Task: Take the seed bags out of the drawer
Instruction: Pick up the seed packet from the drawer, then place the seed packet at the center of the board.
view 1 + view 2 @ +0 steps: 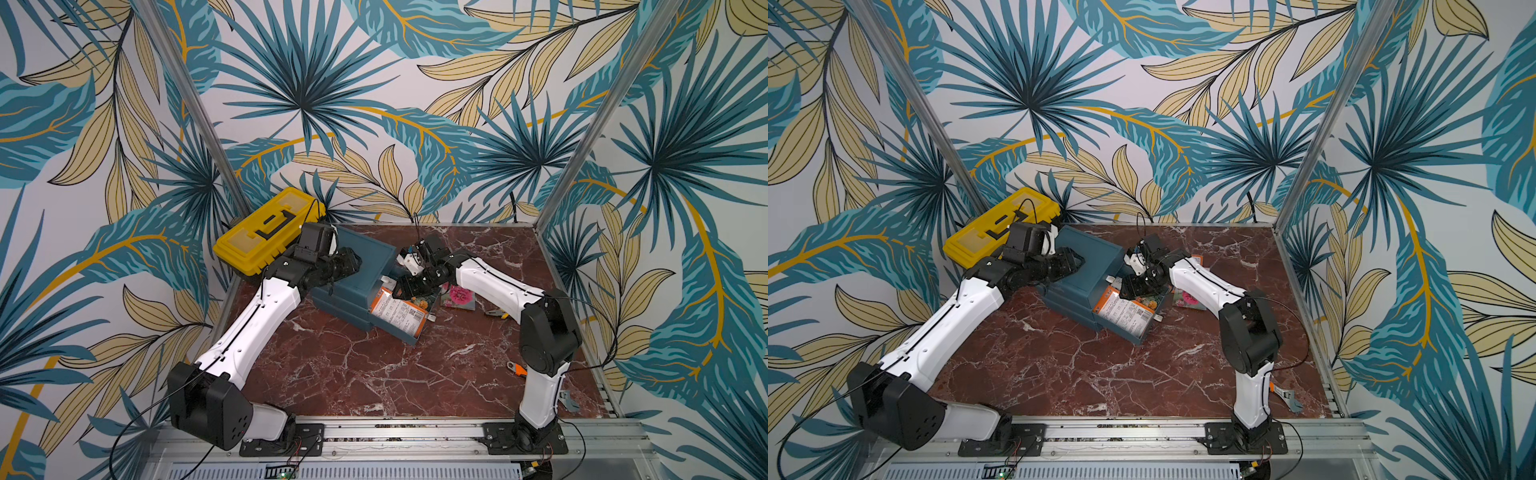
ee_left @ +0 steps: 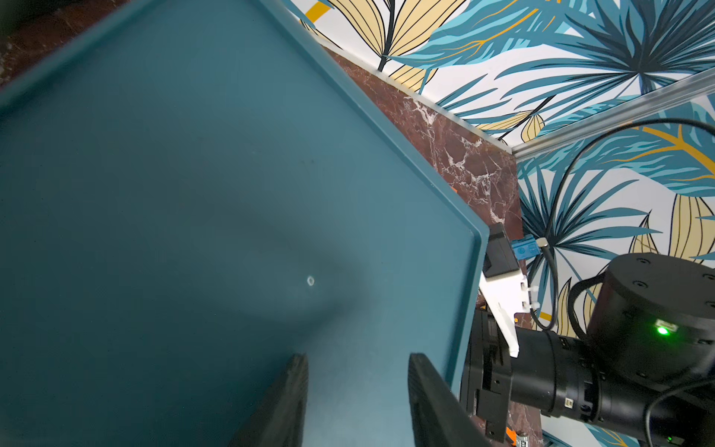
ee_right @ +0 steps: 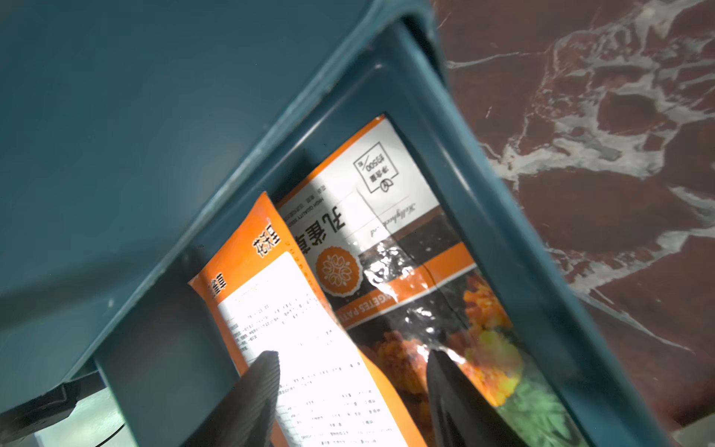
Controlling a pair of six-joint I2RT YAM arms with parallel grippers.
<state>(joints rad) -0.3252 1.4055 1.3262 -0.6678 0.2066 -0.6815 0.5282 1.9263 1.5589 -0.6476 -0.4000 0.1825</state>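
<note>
Inside the pulled-out drawer (image 3: 499, 240) you have 2 seed bags: a white-backed bag (image 3: 309, 348) lying partly over an orange-flower bag (image 3: 410, 247). Your right gripper (image 3: 352, 354) hangs just above them with its jaws spread, gripping nothing, and it hides part of the drawer in both top views. A 3rd, pink-flower bag (image 1: 458, 296) lies on the table just beside the drawer. Your left gripper (image 2: 358, 358) is over the top of the blue cabinet (image 1: 368, 249), jaws apart and empty. You work on a red marble table (image 1: 353, 374) walled with leaf-print wallpaper (image 1: 374, 83). A yellow toolbox (image 1: 257, 237) stands behind the left arm, near the cabinet. An orange-handled tool (image 1: 518, 369) lies near the right arm.
</note>
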